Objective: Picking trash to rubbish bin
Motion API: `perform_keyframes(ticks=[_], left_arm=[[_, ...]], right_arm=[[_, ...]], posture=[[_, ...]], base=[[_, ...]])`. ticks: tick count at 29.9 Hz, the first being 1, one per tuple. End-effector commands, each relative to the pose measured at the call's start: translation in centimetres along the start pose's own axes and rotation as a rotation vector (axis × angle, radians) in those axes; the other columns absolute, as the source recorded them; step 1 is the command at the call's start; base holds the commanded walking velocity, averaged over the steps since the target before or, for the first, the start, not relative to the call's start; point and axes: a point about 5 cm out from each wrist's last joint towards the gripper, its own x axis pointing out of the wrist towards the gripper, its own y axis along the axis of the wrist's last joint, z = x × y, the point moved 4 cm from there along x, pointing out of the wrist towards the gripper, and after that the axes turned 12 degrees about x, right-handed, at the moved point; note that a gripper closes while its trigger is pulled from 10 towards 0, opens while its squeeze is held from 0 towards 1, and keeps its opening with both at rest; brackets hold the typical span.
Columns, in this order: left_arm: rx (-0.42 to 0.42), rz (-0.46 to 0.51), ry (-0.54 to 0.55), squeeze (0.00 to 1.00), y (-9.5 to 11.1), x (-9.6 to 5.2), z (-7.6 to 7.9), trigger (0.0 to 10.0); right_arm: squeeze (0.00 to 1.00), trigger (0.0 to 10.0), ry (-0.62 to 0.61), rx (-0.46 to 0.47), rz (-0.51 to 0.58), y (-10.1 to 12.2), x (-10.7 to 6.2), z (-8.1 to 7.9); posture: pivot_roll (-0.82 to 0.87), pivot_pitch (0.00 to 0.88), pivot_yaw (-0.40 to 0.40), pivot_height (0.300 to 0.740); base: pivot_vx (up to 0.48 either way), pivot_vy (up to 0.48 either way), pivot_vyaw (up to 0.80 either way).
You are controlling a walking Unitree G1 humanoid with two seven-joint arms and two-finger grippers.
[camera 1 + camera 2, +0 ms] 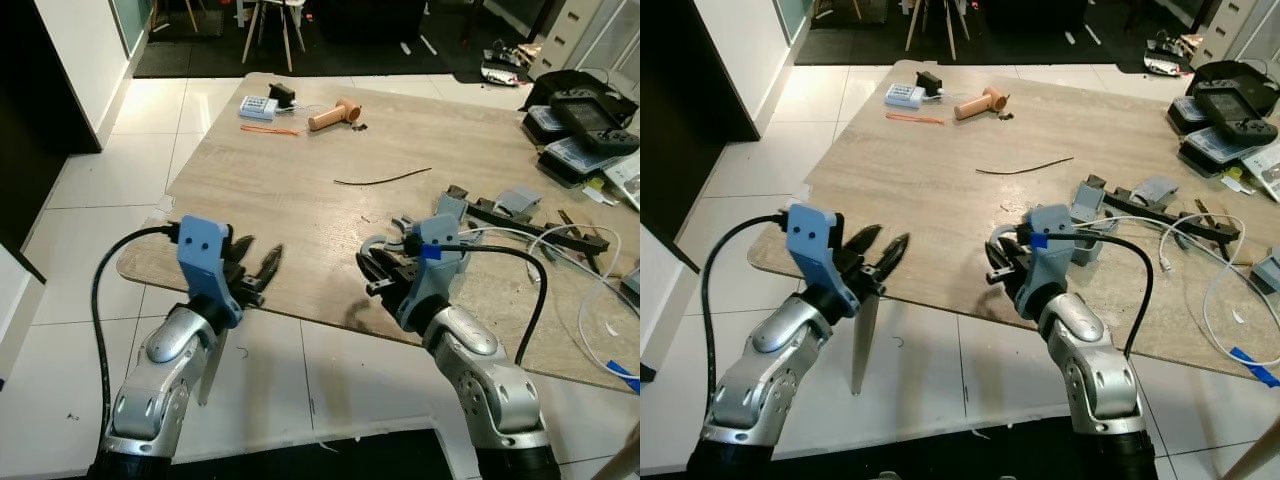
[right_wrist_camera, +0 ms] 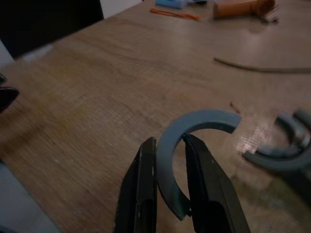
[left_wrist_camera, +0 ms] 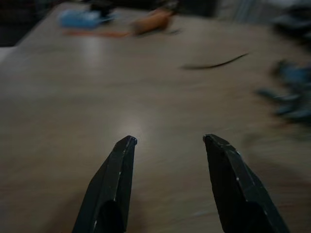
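Observation:
My right gripper (image 2: pixel 168 141) is shut on a grey C-shaped plastic piece (image 2: pixel 206 120), pinching one end of the arc just above the wooden table (image 1: pixel 300 190) near its front edge. The same piece (image 1: pixel 371 246) curls out ahead of the right fingers in the eye views. My left gripper (image 1: pixel 257 268) hovers open over the table's front left edge, with nothing between its black fingers (image 3: pixel 121 165). A thin dark wire (image 1: pixel 383 179) lies mid-table. An orange strip (image 1: pixel 270 130) lies at the far left.
A tan cylindrical tool (image 1: pixel 335 115) and a white-blue device (image 1: pixel 258 107) sit at the table's far end. Grey plastic parts (image 1: pixel 500 205), white cables (image 1: pixel 590 270) and black cases (image 1: pixel 590 115) crowd the right side. White tiled floor (image 1: pixel 110 190) lies to the left.

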Motion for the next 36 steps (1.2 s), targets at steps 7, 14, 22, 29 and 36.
perform_keyframes(ticks=[7,14,22,29,36], left_arm=[[0.033,-0.068,0.125,0.0,-1.5,-0.5,-1.4,10.0],[0.027,-0.074,0.217,0.0,-1.9,-1.3,-2.2,10.0],[0.034,-0.04,0.229,0.0,-1.2,-1.2,-2.1,10.0],[0.037,-0.009,0.22,0.0,-0.6,-0.7,-1.7,10.0],[0.055,0.003,0.192,0.0,-0.3,-0.5,-1.2,10.0]], right_arm=[[0.0,10.0,-0.024,-0.218,0.045,1.0,0.5,0.6],[0.0,10.0,-0.151,-0.238,0.156,1.8,-0.7,2.8],[0.0,10.0,-0.285,-0.282,0.236,2.5,-2.4,5.1],[0.0,10.0,-0.3,-0.261,0.266,2.4,-2.4,5.4],[0.0,10.0,-0.296,-0.252,0.275,2.2,-2.2,5.3]], posture=[[-0.07,0.093,-0.065,0.74],[-0.06,0.096,-0.056,0.74],[-0.06,0.095,-0.036,0.74],[-0.06,0.094,-0.029,0.74],[-0.05,0.094,-0.028,0.74]], base=[[0.0,0.0,0.0],[0.0,0.0,0.0],[0.0,0.0,0.0],[0.0,0.0,-0.2],[0.0,0.0,-0.8]])
